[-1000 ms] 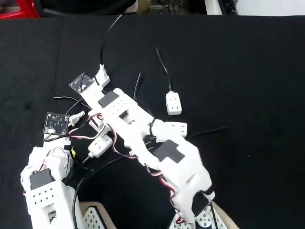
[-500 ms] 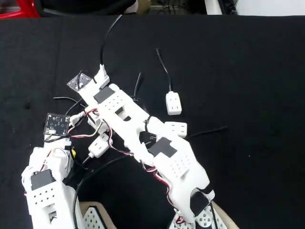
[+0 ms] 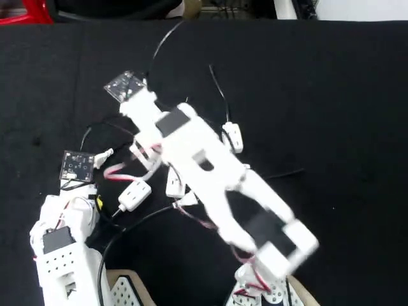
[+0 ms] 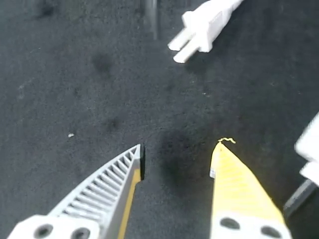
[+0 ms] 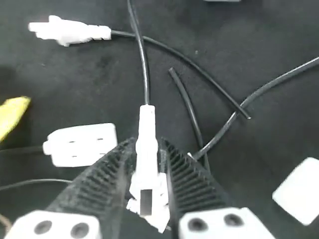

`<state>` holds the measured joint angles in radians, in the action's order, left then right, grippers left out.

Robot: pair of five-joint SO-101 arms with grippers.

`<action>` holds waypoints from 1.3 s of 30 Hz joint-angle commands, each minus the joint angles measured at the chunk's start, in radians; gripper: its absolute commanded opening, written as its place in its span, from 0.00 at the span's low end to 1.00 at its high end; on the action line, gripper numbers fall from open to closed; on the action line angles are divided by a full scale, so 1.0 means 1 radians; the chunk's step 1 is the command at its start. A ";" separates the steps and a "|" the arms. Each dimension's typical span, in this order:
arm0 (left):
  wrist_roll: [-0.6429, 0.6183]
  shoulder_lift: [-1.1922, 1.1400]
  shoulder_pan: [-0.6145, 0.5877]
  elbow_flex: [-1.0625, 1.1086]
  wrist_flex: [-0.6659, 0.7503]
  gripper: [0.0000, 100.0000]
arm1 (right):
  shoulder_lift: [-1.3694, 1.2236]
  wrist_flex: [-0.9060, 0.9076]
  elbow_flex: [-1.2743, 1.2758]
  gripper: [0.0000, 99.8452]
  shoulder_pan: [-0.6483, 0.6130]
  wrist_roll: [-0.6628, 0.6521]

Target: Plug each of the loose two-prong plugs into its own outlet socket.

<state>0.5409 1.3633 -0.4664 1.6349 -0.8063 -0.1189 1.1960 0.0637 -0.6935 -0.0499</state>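
Note:
My right gripper (image 5: 147, 144) is shut on a white two-prong plug (image 5: 145, 149), whose black cord (image 5: 142, 59) runs away from the fingers. Below it on the black table lies a white outlet socket (image 5: 82, 144), with a second loose plug (image 5: 70, 31) farther off. In the high view the right arm (image 3: 204, 166) stretches across the middle toward the far left. My left gripper (image 4: 179, 149) hangs open just above the cloth, nothing between its fingers, and a white plug (image 4: 204, 25) lies ahead of it. That plug (image 3: 105, 155) sits by the left arm (image 3: 60, 248).
More white sockets lie at the centre (image 3: 233, 136) and near the front left (image 3: 134, 194). Black cords (image 3: 220, 89) cross the cloth around them. A yellow fingertip of the left gripper (image 5: 12, 117) pokes in beside the socket. The right half of the table (image 3: 344, 127) is bare.
The right arm has risen and swung toward the far side with the plug in its gripper, dragging the cord rightward. The centre socket is now partly hidden by the right arm. The left arm has stayed put.

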 commanded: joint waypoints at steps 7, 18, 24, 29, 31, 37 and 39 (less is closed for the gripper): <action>0.009 0.008 0.028 -0.007 0.015 0.23 | 0.829 -0.275 0.662 0.04 -0.035 0.051; 0.008 0.008 0.036 -0.012 0.020 0.23 | 1.601 -0.526 1.153 0.01 -0.035 0.278; 0.002 0.008 0.139 -0.053 0.014 0.23 | 1.933 -0.601 1.351 0.01 -0.035 0.328; -0.049 0.008 0.265 -0.059 0.017 0.23 | 2.009 -0.572 1.429 0.01 -0.037 0.328; -0.054 0.009 0.289 -0.062 0.023 0.23 | 1.988 -0.571 1.414 0.01 -0.040 0.328; -0.098 0.009 0.410 -0.139 0.012 0.23 | 1.905 -0.686 1.399 0.01 -0.035 0.341; -0.189 0.009 0.435 -0.176 0.012 0.23 | 1.883 -0.733 1.409 0.01 -0.034 0.407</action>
<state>0.4488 1.3633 -0.0767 1.5551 -0.8002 1.7929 0.5577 1.4922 -0.7196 0.2770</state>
